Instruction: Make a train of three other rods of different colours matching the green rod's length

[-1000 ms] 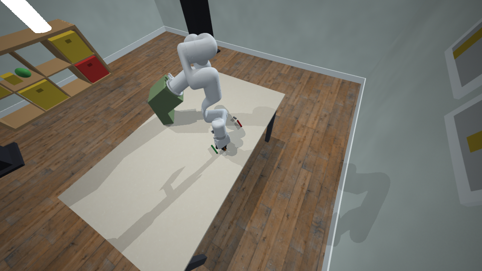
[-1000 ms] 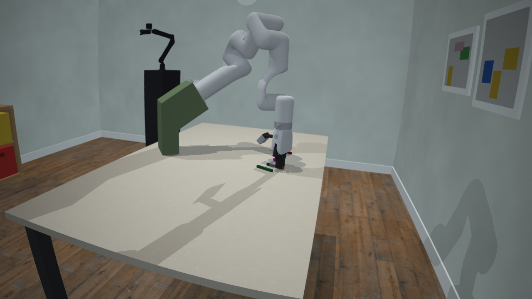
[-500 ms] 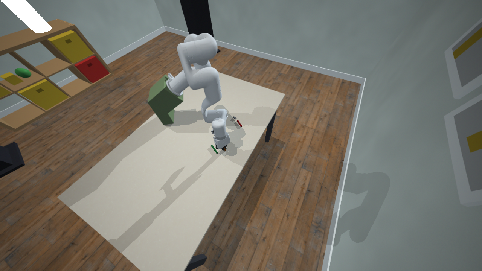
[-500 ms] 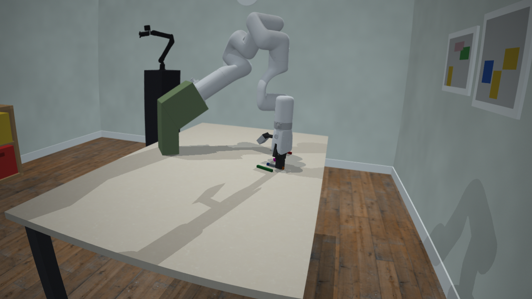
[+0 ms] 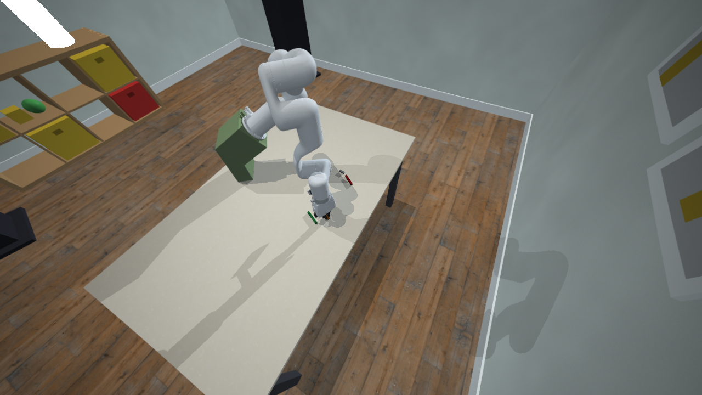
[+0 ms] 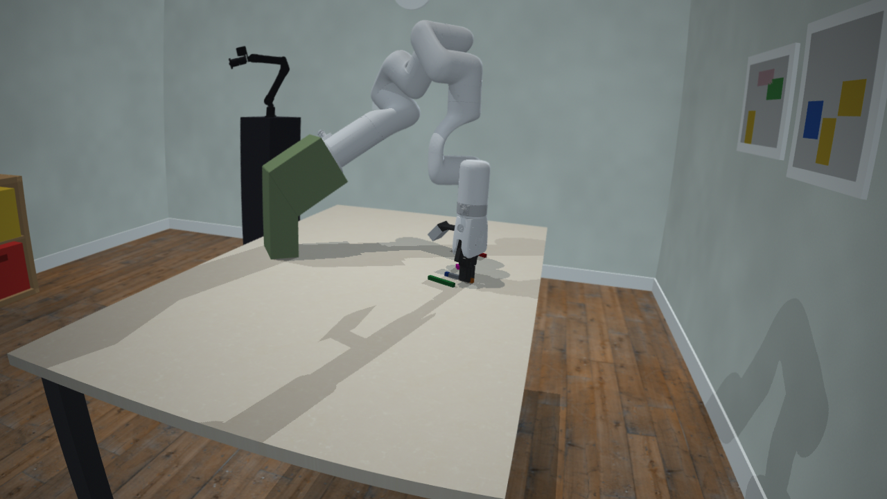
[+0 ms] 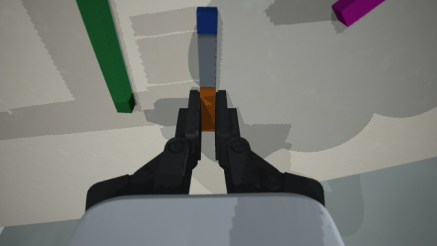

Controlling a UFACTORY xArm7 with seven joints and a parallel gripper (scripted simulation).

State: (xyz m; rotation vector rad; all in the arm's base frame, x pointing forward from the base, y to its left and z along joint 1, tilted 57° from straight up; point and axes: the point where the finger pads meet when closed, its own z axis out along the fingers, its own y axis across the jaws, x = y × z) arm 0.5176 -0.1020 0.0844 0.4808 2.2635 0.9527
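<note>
At centre of the wrist frame, gripper (image 7: 207,102) pinching orange rod (image 7: 207,109), lengthwise in line with grey rod (image 7: 207,59) and blue rod (image 7: 207,20) directly above; ends apparently touching. Green rod (image 7: 106,55) upper left.

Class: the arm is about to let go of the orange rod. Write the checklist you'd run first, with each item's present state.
1. End effector grips orange rod: ok.
2. Colours blue, grey, orange sum to eight: ok.
3. Orange meets grey, no visible gap: ok.
4. Three rods in one straight line: ok by the wrist view.
5. Green rod and magenta rod stand apart: ok.
6. Orange lies flat on table: cannot tell.
</note>
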